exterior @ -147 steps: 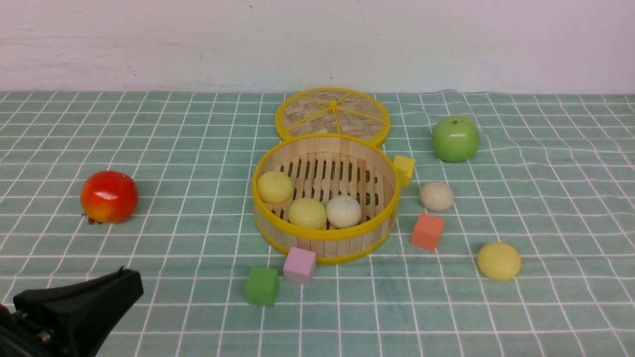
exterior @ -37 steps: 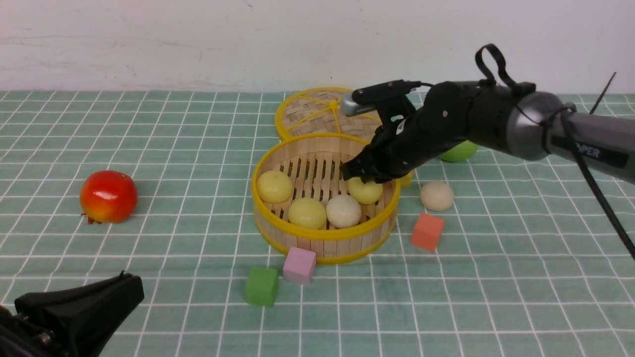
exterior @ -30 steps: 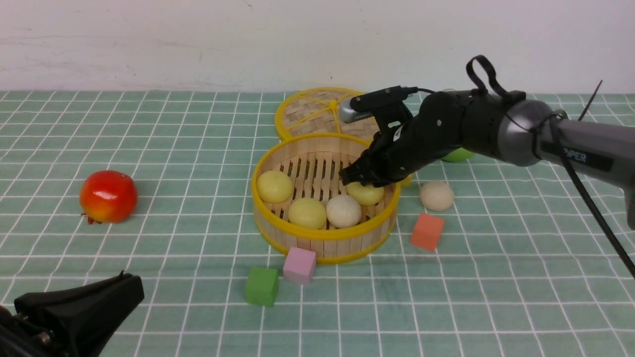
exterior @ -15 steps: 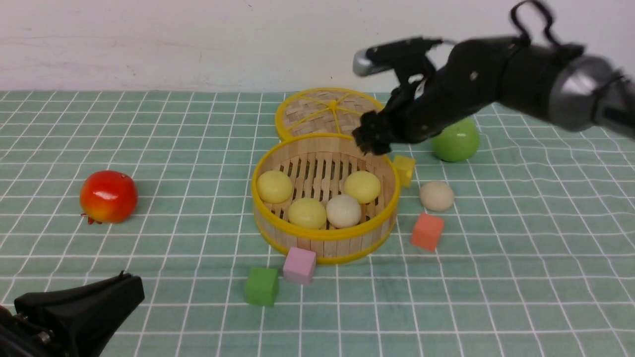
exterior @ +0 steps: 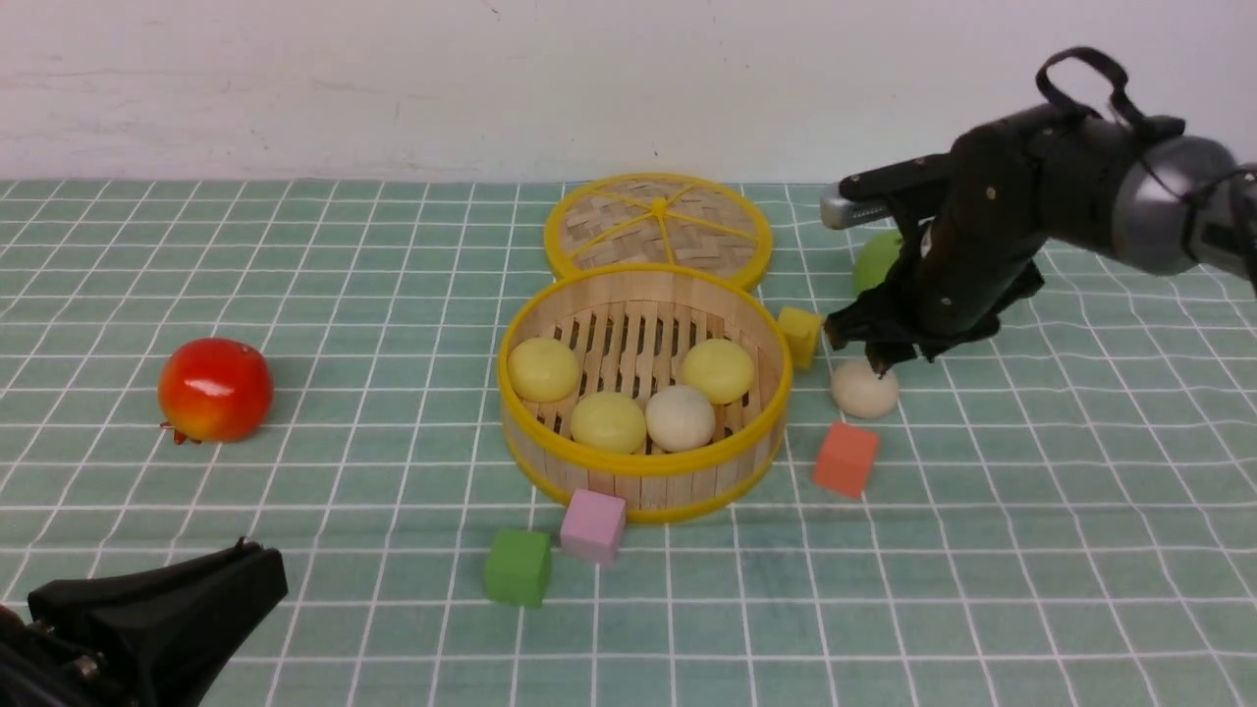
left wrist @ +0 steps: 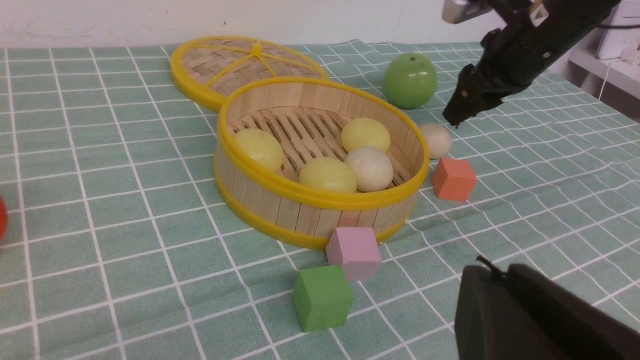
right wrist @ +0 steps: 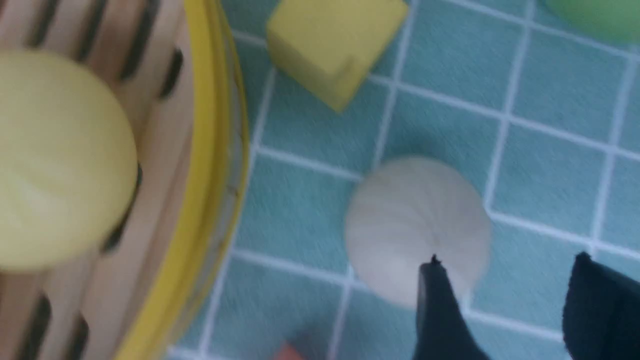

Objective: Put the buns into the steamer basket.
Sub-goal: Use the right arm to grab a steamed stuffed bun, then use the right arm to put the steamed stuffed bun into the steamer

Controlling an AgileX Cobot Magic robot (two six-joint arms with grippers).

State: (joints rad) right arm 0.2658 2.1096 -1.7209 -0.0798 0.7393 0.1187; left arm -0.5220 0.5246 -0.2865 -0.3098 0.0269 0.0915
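Note:
The steamer basket [exterior: 643, 469] stands mid-table and holds several buns: three pale yellow ones [exterior: 543, 369] and a beige one [exterior: 681, 417]. Another beige bun [exterior: 864, 389] lies on the cloth to the right of the basket. My right gripper [exterior: 869, 355] hangs open and empty just above that bun. In the right wrist view the beige bun [right wrist: 415, 220] sits off to one side of the right gripper [right wrist: 507, 260], partly behind one finger, not between the jaws. My left gripper [exterior: 245, 570] is held well above the table at the near left, shut and empty, far from the basket.
A woven lid [exterior: 658, 226] lies behind the basket. A red apple [exterior: 216, 389] sits at the left; a green apple [exterior: 874, 260] is partly hidden behind my right arm. Around the basket lie a yellow cube [exterior: 800, 334], orange cube [exterior: 846, 459], pink cube [exterior: 593, 525] and green cube [exterior: 519, 567].
My right gripper let go of a yellow bun in the basket, rose, then swung right and down to just over the beige bun on the cloth. The left arm has not moved.

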